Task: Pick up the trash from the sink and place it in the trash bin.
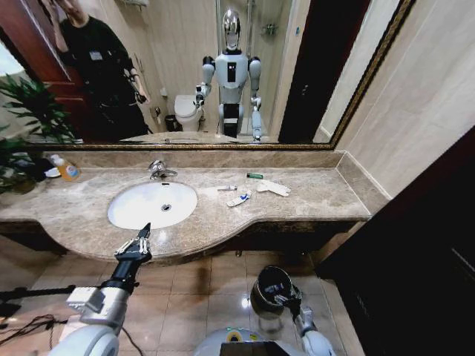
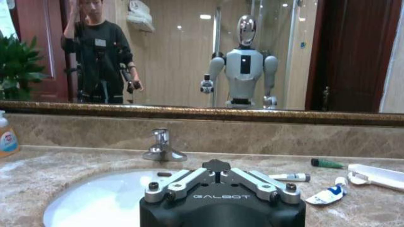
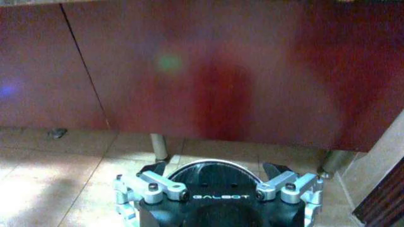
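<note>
Head view: my left gripper hovers shut at surface front edge; trash lies flat, may slip.

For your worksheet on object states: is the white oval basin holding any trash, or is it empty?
Empty: the white oval basin shows only its drain; the white-and-blue tube and other scraps lie on the brown marble countertop beside it.

Open counter surrounds the sink; only the tap rises behind it.

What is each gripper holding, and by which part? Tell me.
Nothing is held: the left gripper is shut beside the sink, and the right gripper is open at the bin.
</note>
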